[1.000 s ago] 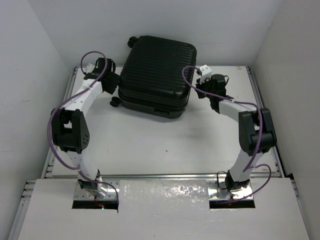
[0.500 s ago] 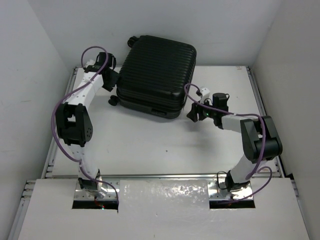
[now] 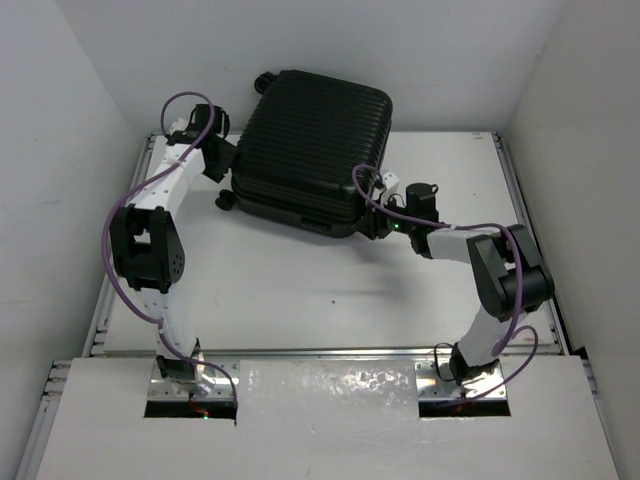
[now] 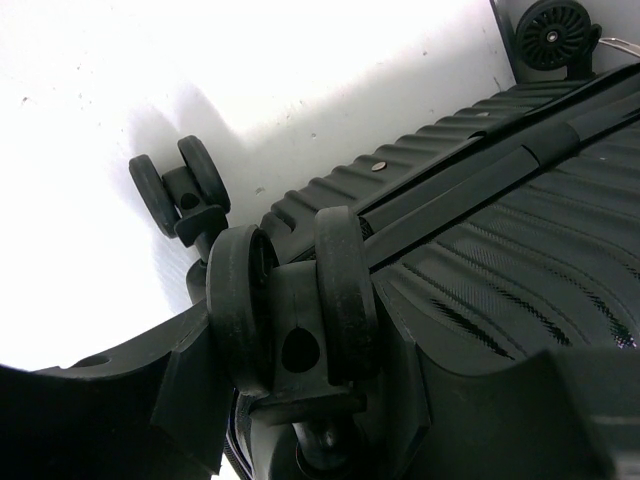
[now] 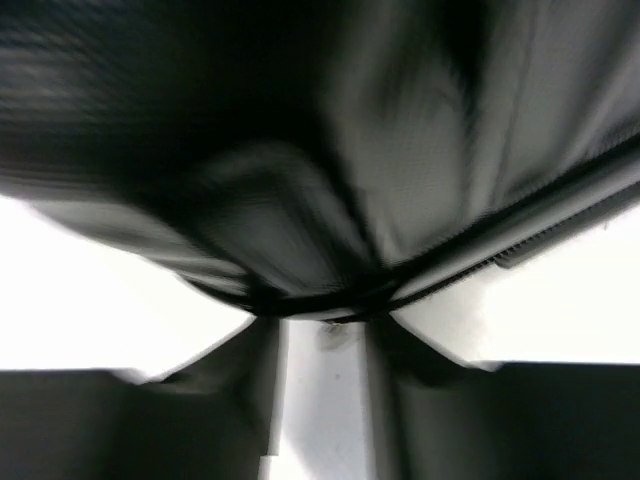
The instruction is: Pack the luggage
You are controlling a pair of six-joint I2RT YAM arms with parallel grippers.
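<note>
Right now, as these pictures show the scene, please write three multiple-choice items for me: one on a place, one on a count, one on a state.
1. Where on the white table is the large black ribbed hard-shell suitcase?
A. far side, middle
B. near edge, middle
C. near right corner

2. How many black casters show in the left wrist view?
A. none
B. three
C. ten

3. How does the suitcase rest?
A. upright on its casters
B. hanging in the air
C. lying, a broad ribbed face up

Key:
1 A, it sits at the table's far edge.
2 B, two are close and one is at the top right.
3 C, the top view looks down on the ribbed face.
</note>
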